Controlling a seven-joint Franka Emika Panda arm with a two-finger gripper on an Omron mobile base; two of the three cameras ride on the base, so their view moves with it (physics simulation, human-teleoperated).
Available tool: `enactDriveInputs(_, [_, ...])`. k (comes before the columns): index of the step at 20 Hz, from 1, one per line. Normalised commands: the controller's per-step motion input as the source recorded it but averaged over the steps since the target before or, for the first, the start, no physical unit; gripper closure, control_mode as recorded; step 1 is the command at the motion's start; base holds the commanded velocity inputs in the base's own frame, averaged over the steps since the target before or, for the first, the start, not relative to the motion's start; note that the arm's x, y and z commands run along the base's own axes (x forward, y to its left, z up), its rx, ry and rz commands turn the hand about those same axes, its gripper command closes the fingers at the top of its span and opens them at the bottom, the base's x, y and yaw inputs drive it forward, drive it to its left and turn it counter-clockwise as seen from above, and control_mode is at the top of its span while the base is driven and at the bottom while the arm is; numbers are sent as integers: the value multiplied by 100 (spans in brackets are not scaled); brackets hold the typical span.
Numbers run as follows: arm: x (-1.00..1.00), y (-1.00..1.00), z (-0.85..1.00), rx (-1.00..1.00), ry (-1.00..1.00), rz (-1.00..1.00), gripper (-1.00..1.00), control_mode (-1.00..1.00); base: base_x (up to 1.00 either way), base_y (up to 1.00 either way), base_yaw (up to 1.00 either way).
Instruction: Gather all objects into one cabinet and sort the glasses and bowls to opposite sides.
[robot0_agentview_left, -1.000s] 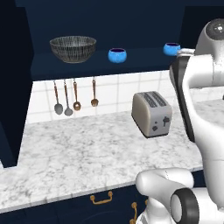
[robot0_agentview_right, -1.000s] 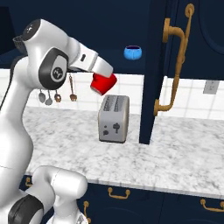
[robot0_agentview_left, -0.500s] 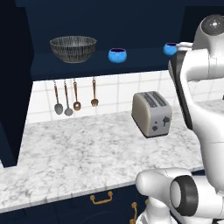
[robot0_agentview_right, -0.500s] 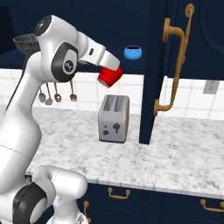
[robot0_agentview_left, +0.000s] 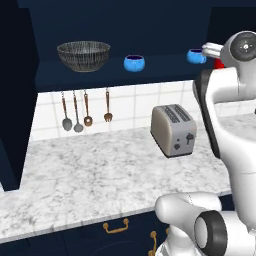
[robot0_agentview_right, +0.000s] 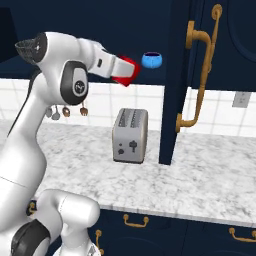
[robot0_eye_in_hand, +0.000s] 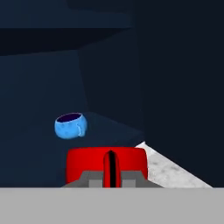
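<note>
My gripper (robot0_agentview_right: 118, 69) is shut on the red mug (robot0_agentview_right: 127, 70), holding it in the air at shelf height, just left of a blue cup (robot0_agentview_right: 152, 60). In the hand view the red mug (robot0_eye_in_hand: 107, 162) sits between my fingers, with the same blue cup (robot0_eye_in_hand: 71, 125) beyond it on the cabinet's dark shelf (robot0_eye_in_hand: 109, 129). The left base view shows the grey striped bowl (robot0_agentview_left: 83, 55) at the shelf's left, a second blue cup (robot0_agentview_left: 134, 63) in the middle and the other blue cup (robot0_agentview_left: 196, 56) at the right. A sliver of the red mug (robot0_agentview_left: 218, 64) shows behind my arm.
A silver toaster (robot0_agentview_right: 130, 135) stands on the marble counter (robot0_agentview_right: 200, 175) below the mug. The tall navy cabinet door (robot0_agentview_right: 175, 80) with its gold handle (robot0_agentview_right: 201, 75) stands open just right of the blue cup. Utensils (robot0_agentview_left: 85, 110) hang on the tiled wall.
The arm has lifted the red mug up and forward, from above the toaster to shelf level close beside the right blue cup. The grip stays shut.
</note>
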Motion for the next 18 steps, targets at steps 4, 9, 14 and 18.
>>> enactDriveInputs(4, [21,1,0,-18,-12,0,100,-100,0,0,0])
enactDriveInputs(9, [53,-1,34,-2,3,0,100,-100,0,0,0])
enactDriveInputs(14, [52,-7,25,-2,0,0,100,-100,0,0,0])
enactDriveInputs(18, [41,-41,0,0,2,0,100,-100,0,0,0])
